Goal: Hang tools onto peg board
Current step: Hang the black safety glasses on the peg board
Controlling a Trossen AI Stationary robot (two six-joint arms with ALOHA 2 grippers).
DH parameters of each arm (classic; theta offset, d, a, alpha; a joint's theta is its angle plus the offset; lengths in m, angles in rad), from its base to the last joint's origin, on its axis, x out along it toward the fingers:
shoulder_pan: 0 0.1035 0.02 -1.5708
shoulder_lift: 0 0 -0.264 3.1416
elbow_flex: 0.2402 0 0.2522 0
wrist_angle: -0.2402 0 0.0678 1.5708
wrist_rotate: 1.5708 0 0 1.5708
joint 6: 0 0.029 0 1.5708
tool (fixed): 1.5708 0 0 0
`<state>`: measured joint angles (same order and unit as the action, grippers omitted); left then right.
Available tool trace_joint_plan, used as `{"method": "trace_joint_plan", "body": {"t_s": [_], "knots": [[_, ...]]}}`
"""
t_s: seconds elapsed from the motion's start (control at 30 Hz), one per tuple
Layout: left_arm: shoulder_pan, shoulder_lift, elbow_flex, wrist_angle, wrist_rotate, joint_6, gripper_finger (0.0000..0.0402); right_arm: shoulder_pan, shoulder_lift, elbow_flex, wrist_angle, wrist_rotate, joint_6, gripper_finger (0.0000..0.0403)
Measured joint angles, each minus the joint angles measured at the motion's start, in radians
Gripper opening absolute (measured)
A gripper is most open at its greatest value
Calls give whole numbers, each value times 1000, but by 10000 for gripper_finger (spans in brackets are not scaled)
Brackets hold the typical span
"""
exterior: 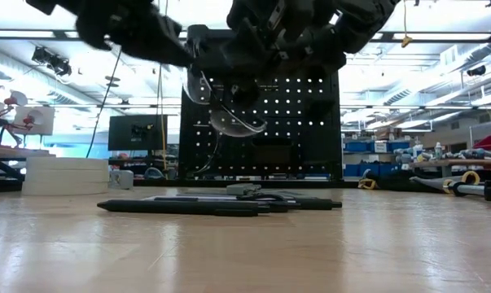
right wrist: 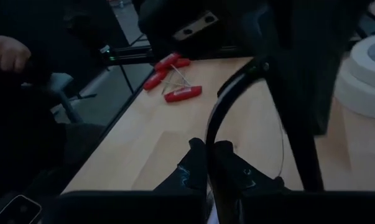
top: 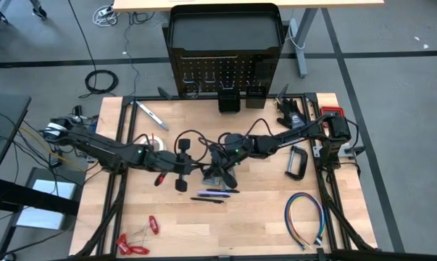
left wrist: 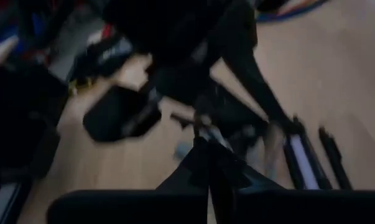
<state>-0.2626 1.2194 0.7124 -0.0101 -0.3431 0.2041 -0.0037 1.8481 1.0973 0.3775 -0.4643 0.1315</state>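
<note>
- High view: both arms meet mid-surface. The left claw (top: 183,161) and right claw (top: 219,168) sit close together over the wooden surface (top: 261,217), both on what looks like a pair of clear safety glasses. The peg board (top: 225,72) stands upright at the far edge, well apart from them. Dark pens (top: 212,194) lie just in front of the claws, a black C-clamp (top: 298,162) is off to the right, red-handled tools (top: 135,243) are near the front left corner, and tape rolls (top: 157,143) sit beside the left arm.
- Low view: the arms hang above the pens (exterior: 204,206), which lie flat, matte and slim. The perforated metal board (exterior: 310,122) fills the background.
- Left wrist view: blurry, but the left claw (left wrist: 209,155) looks pinched together on something thin and dark.
- Right wrist view: the right claw (right wrist: 209,155) is clamped on the glasses (right wrist: 227,99), whose black temple arcs up smooth and stiff. T-shaped red tools (right wrist: 175,84) lie farther off.
</note>
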Motion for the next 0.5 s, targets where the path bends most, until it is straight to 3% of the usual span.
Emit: {"method": "trace_joint_plan", "body": {"t_s": [0.23, 0.5], "knots": [[-3, -109, -3, -197, -1, -105, 17, -3, 0, 0, -13, 28, -19, 16], [4, -143, -86, -42, 79, -102, 59, -2, 0, 0, -4, -28, -34, 17]]}}
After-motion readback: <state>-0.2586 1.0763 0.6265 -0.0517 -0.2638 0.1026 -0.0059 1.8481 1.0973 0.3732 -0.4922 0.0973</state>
